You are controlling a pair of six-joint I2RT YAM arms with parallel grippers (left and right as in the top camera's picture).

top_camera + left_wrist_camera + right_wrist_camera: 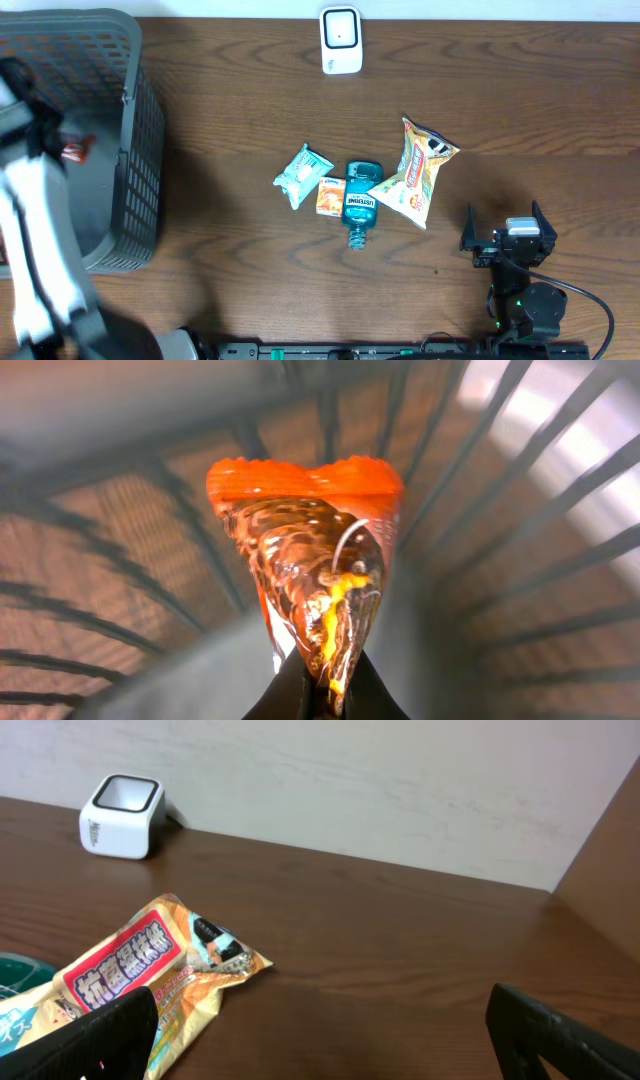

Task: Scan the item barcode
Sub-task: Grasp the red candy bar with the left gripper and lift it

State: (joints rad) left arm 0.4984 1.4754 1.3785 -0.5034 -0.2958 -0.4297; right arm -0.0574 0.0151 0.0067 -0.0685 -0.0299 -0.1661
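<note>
An orange, partly clear packet is being pinched at its lower end by the left tool, whose fingers are being pressed together on it. The packet is being held inside the dark mesh basket, which is being carried by the counter at its 9 o'clock edge in the overhead view. The white scanner is being shown at 12 o'clock, well apart from the basket. Near the counter's middle, four items are being shown in a cluster: a teal packet at 9 o'clock of the group, a small orange box touching a blue mouthwash bottle, and a yellow snack bag at 3 o'clock. The right tool is being held spread wide at 5 o'clock, apart from the snack bag.
</note>
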